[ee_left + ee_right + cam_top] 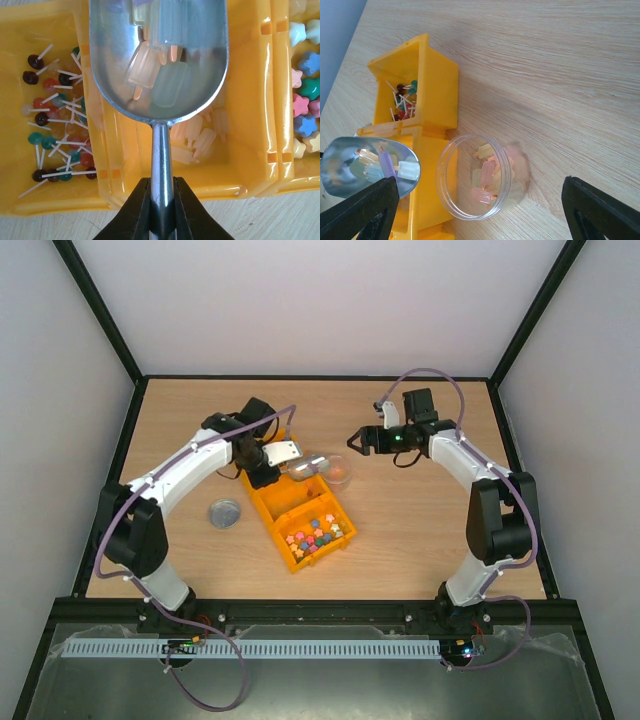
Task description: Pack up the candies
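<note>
Above the wooden table (430, 530), a scoop (110, 60) of candies (167, 85) is being pinched by the left gripper (161, 200), seemingly for tipping into the clear jar (440, 170); the right gripper (357, 440) is being held with fingers spread.

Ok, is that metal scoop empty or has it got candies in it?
Loaded. The scoop carries several pale popsicle-shaped candies in its bowl, above the yellow bin.
</note>
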`<state>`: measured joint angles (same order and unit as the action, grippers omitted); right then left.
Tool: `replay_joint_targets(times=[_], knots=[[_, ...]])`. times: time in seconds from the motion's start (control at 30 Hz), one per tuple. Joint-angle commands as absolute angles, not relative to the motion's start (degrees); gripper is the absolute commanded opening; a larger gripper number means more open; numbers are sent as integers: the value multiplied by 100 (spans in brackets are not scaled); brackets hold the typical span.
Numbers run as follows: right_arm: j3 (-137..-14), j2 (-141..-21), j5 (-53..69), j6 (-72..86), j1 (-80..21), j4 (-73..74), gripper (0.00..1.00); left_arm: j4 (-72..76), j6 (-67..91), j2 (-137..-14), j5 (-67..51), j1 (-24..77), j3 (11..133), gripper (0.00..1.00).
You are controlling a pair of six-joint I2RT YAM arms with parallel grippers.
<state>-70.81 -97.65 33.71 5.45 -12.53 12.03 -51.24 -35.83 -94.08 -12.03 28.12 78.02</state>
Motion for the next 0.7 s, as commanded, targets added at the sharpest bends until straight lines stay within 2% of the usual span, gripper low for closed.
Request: replay_joint_targets(times=[0.0, 0.37, 0.67], knots=[[-6999, -9864, 3330, 571, -1210, 1282, 91, -5553, -3655, -9641, -1079, 2903, 8254, 2], [-6952, -9926, 3332, 610, -1119, 1283, 100, -6119, -3798, -10215, -590, 3131, 8970, 2], [-6978, -9968, 3366, 594, -1097, 1240, 99, -6652, -3794, -10612, -285, 3287, 9639, 2]])
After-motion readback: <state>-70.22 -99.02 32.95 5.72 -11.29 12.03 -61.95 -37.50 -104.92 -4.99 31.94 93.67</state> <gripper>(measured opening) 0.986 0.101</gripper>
